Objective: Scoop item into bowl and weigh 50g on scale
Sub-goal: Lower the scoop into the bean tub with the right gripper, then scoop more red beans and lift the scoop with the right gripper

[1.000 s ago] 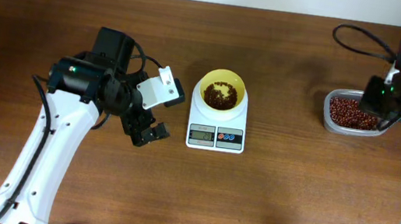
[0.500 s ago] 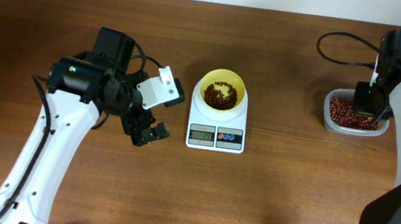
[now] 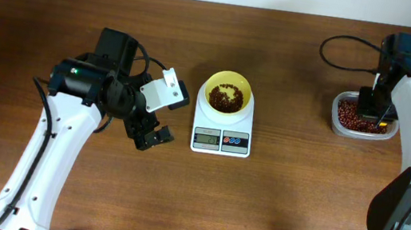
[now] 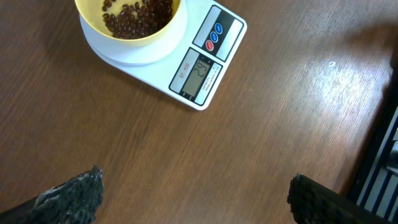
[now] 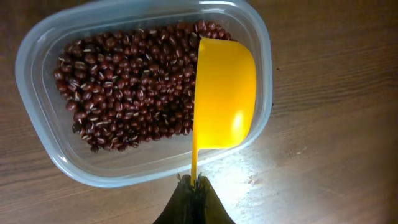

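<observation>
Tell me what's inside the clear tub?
Lots of red-brown beans. The yellow scoop, pinched in the right gripper, covers one end of the tub, so whatever lies under it is hidden.

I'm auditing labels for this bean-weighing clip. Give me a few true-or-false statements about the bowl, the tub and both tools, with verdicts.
1. The yellow bowl sits on the white scale and has beans in it. True.
2. The left tool is shut on the bowl. False: it is open, over bare table beside the scale, and holds nothing.
3. The right tool grips the yellow scoop by its handle at the clear tub. True.
4. The clear tub is empty. False: it holds many red-brown beans.
</observation>
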